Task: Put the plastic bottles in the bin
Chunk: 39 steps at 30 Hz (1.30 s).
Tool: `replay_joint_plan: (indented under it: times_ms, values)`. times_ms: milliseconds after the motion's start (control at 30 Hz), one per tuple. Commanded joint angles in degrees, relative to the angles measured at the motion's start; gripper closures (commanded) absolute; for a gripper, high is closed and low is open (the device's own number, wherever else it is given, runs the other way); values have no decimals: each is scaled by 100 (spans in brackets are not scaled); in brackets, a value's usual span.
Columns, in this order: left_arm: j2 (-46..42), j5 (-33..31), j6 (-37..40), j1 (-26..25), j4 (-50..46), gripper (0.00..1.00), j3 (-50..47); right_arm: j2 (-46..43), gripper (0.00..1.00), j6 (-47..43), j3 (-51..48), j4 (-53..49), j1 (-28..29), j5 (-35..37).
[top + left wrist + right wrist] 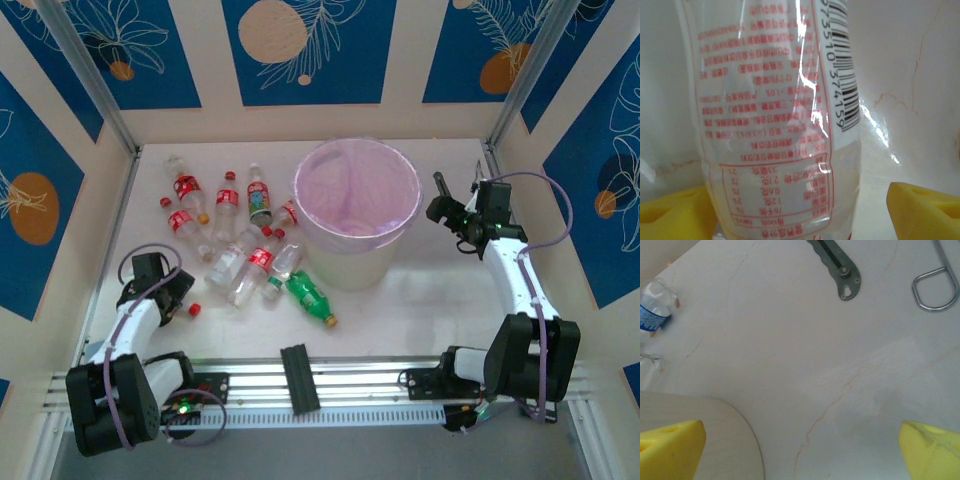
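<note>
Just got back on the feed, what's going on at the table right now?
The left pincer is down at the near left of the table, straddling a clear bottle with red print. A gap shows on one side, so it is not clamped yet. The right pincer hangs open and empty over bare table just right of the bin. The rest of the bottles lie in a loose pile left of the bin, and I can make out none inside it.

Blue wall panels (330,75) with white leaves and orange circles surround a pale, faintly veined tabletop (440,290).
</note>
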Motion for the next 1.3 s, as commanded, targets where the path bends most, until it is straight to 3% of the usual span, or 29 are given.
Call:
replay_joint_plan:
  times_ms: [0, 200, 400, 600, 900, 1033, 1167, 1267]
  values:
    - [52, 35, -221, 64, 512, 19, -164, -236, 1, 145, 192, -96, -41, -294]
    - [401, 209, -355, 67, 839, 30, -229, -378, 1, 441, 387, -87, -137, -458]
    - [165, 158, -187, 65, 754, 45, -242, -679, 1, 527, 449, -44, -153, -479]
    - [-183, 127, 171, 66, 439, 47, 15, -1159, 0, 165, 498, 49, -151, -1201]
    - [-1054, 715, 310, 3, -126, 50, 1082, -1798, 2, 198, 1113, -142, -50, -1319]
    - [-1098, 1326, 562, -553, -329, 51, 2244, -1621, 3, 38, 2090, -528, 560, -1288]
    - [-712, 1657, 1067, -1627, -485, 54, 3294, -1340, 5, -74, 2909, -666, 1734, -787]
    - [-422, 2150, 1109, -2254, -1, 59, 3566, -957, 7, -140, 3383, -655, 2658, -604]
